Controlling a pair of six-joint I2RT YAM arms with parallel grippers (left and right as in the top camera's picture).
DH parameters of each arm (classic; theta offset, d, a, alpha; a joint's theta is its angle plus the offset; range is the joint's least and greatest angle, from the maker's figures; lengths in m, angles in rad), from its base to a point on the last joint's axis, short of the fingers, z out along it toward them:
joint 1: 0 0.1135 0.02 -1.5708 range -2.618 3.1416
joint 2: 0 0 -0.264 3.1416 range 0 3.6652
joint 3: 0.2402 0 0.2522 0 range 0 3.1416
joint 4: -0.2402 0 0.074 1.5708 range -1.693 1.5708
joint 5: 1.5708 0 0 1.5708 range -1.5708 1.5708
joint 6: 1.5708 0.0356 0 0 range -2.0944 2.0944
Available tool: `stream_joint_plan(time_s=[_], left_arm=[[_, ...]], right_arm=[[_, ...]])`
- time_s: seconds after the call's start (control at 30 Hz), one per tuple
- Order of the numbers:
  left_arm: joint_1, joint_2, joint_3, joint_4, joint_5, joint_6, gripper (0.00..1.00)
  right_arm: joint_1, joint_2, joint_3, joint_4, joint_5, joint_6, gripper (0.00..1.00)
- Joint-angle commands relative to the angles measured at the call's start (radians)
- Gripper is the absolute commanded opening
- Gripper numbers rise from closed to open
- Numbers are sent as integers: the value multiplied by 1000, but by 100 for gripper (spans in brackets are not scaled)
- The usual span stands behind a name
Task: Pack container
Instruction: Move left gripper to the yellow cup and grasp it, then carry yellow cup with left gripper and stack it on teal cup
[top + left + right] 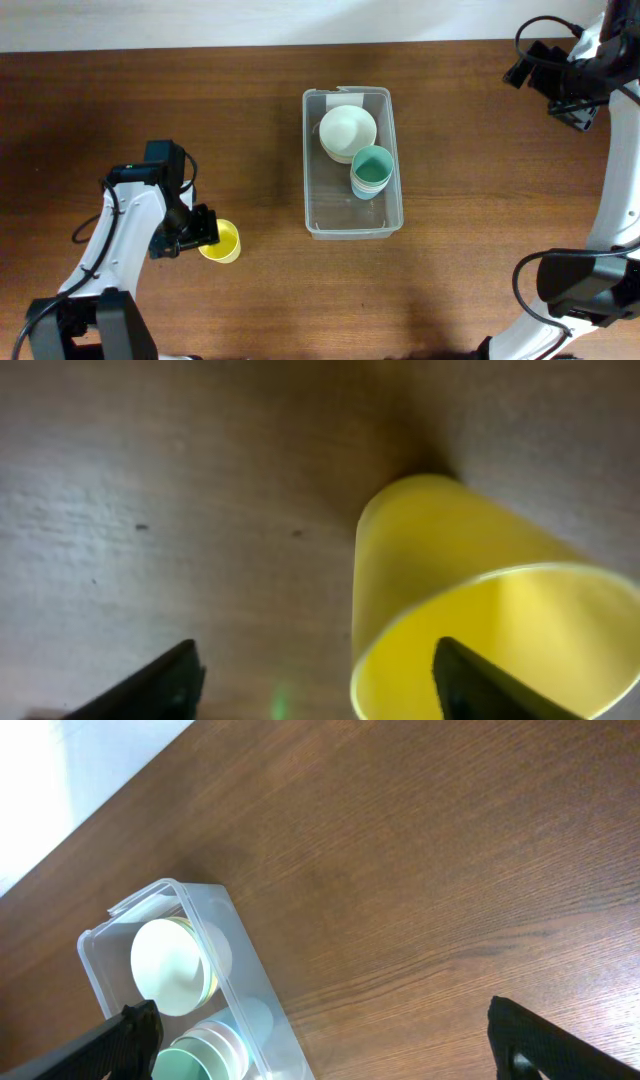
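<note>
- Left gripper (315,682) spread, straddling the wall of the yellow cup (221,243); I think one finger sits inside.
- Right gripper (322,1025) spread wide, empty, well apart from container (312,160) on worktop (150,100).

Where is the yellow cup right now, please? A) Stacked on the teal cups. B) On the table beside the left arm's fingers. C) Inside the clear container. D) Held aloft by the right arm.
B: the yellow cup sits on the table outside the container, at the left arm's fingers.
</note>
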Motion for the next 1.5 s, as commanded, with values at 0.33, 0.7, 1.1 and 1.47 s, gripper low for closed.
stream_joint_plan(time_s=[0.33,0.7,1.1,1.47], left_arm=[[-5,-6,-8,79,27,-7,34],[-5,-10,-53,180,95,-7,1],[-56,-61,441,-63,248,19,1],[-449,-55,821,51,105,212,1]], right_arm=[[-3,0,8,0,2,-2,99],[-3,0,8,0,2,-2,99],[-3,0,8,0,2,-2,99],[-3,0,8,0,2,-2,99]])
